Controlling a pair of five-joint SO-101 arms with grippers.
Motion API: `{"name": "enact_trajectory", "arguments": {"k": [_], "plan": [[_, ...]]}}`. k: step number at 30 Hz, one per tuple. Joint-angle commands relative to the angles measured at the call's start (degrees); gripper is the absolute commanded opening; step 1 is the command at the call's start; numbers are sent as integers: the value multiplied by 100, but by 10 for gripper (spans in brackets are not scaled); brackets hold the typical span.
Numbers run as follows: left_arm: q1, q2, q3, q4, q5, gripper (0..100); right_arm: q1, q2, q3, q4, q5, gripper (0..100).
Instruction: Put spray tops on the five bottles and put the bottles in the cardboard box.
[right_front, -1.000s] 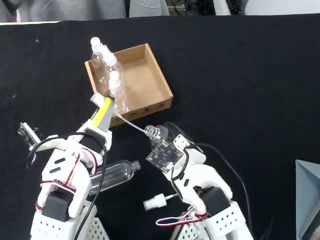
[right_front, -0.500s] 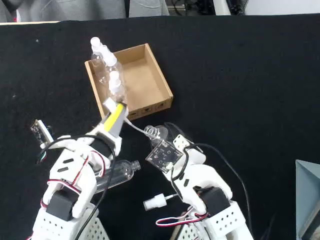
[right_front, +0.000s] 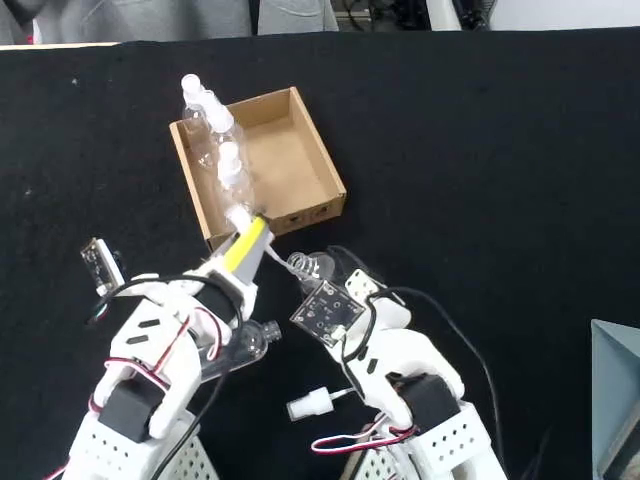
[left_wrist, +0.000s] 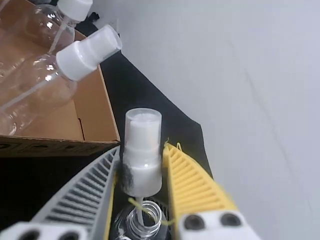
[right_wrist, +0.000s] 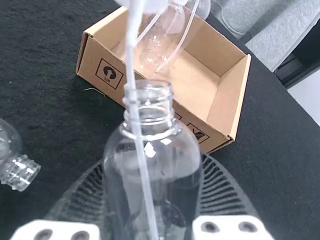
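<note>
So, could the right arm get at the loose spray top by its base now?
Probably not: the loose spray top lies uncovered, but the right gripper is shut on a bottle with the left gripper's tube in its neck.

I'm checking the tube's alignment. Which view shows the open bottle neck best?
The right wrist view: the bottle is close, its open neck central, the tube running into it. The left wrist view shows its rim under the spray top; the high view shows it small.
</note>
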Motion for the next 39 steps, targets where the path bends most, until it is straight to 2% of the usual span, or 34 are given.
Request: {"name": "enact_trajectory", "arguments": {"k": [1, 11, 21, 37, 39], "plan": [[215, 0, -13, -70, -97, 30, -79, -268, -22, 0, 9, 96], [215, 0, 119, -79, -105, 30, -79, -268, -22, 0, 9, 96], [400, 0, 145, -70, -607, 32, -62, -268, -22, 0, 9, 96], [400, 0, 127, -44, -624, 35, -70, -268, -22, 0, 9, 96], [400, 0, 127, -35, -624, 62, -70, -268, -22, 0, 9, 96]]}}
